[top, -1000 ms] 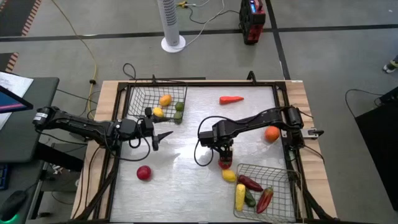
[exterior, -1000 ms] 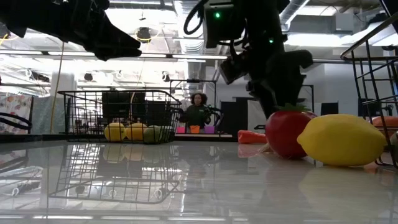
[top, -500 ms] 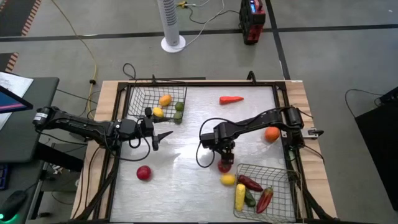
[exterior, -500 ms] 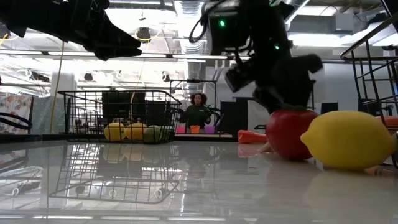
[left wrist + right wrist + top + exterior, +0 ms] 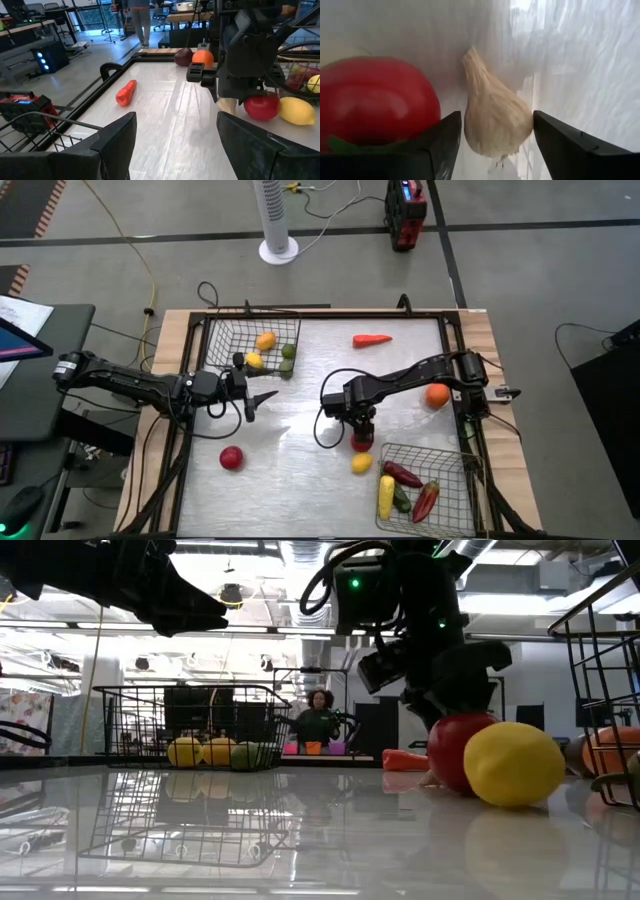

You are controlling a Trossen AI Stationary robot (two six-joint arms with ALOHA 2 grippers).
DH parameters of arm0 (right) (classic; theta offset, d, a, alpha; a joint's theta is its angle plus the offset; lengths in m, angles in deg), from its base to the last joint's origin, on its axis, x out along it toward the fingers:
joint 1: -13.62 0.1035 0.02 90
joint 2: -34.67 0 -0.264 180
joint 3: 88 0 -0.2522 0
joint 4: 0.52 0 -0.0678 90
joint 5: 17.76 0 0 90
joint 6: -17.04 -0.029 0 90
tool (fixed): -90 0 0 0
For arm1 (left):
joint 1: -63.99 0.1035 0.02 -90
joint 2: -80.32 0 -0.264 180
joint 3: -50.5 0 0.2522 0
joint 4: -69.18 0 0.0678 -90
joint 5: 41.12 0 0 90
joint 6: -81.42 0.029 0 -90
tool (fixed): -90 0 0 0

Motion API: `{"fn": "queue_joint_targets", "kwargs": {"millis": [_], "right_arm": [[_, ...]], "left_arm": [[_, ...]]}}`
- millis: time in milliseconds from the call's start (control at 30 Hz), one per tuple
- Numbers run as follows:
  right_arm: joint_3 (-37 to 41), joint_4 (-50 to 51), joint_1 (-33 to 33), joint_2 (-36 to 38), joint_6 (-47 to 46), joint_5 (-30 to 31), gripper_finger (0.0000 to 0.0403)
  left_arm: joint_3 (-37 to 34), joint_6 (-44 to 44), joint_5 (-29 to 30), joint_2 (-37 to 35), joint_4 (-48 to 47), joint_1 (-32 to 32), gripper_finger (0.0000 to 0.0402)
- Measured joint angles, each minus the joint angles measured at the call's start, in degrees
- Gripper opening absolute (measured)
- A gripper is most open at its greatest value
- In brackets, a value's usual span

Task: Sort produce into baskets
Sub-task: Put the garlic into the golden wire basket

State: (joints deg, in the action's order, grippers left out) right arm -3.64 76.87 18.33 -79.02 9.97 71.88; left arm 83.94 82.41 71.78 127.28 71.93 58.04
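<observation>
The white worktop (image 5: 250, 840) has a smooth, glossy finish that mirrors the dark wire-grid basket (image 5: 190, 730) and the ceiling lights; its border is pale bare wood (image 5: 172, 350). The round red tomato (image 5: 375, 100) and the yellow lemon (image 5: 514, 764) look like smooth plastic with a soft sheen. The white garlic bulb (image 5: 495, 120) appears matt, faintly ribbed. The right hand's fingers (image 5: 570, 145) are dark matt plastic.

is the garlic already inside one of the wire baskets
No, the garlic lies on the bare white table between the right gripper's fingers, beside a red tomato.
</observation>
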Motion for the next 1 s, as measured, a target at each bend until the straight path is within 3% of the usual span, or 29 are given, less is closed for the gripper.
{"fn": "queue_joint_targets", "kwargs": {"millis": [467,700,900,1000], "right_arm": [[-7.57,5.1,-0.95,0.07,2.16,0.51,0.0188],[-9.62,6.52,-1.88,0.07,2.64,0.64,0.0188],[-15.44,14.49,-1.87,0.07,1.77,0.32,0.0186],[-18.87,17.74,-1.43,0.33,-0.44,-2.68,0.019]], "left_arm": [[0.0,-0.07,0.0,0.01,0.04,0.0,0.0264],[0.0,-0.02,0.0,0.0,-0.23,0.0,0.0264],[0.0,-0.02,0.35,0.0,-0.26,0.0,0.0264],[0.0,-0.07,0.36,0.01,-0.26,0.0,0.0264]]}}
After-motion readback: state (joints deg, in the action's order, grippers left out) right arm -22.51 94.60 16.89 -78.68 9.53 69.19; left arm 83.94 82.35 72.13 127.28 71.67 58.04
